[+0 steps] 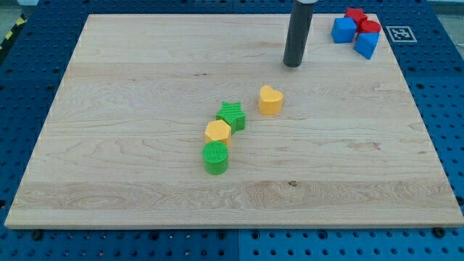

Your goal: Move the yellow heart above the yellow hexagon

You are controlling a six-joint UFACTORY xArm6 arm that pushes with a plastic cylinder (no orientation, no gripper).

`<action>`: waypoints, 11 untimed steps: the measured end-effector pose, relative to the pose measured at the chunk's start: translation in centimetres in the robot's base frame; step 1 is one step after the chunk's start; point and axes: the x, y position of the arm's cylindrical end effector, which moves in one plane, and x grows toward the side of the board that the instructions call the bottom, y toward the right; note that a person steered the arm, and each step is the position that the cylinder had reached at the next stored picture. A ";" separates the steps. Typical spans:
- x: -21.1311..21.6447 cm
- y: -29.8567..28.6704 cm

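Observation:
The yellow heart [271, 100] lies a little right of the board's middle. The yellow hexagon [217, 131] lies lower left of it, touching the green star [232, 115] at its upper right and close above the green cylinder [215, 157]. My tip [292, 64] stands on the board above and slightly right of the heart, apart from it by about a block's width.
A cluster of blue and red blocks sits at the board's top right corner: a blue cube [343, 30], a red star [355, 14], a red cylinder [370, 28] and a blue block [367, 45]. The wooden board [130, 87] lies on a blue pegboard table.

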 end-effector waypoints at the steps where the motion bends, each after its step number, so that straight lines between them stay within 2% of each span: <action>1: 0.3 0.0; 2: 4.8 1.7; 4: 10.7 1.0; 6: 10.0 -6.3; 7: 9.4 -12.5; 8: 7.8 -14.0; 10: 5.0 -11.3; 11: 5.0 -7.2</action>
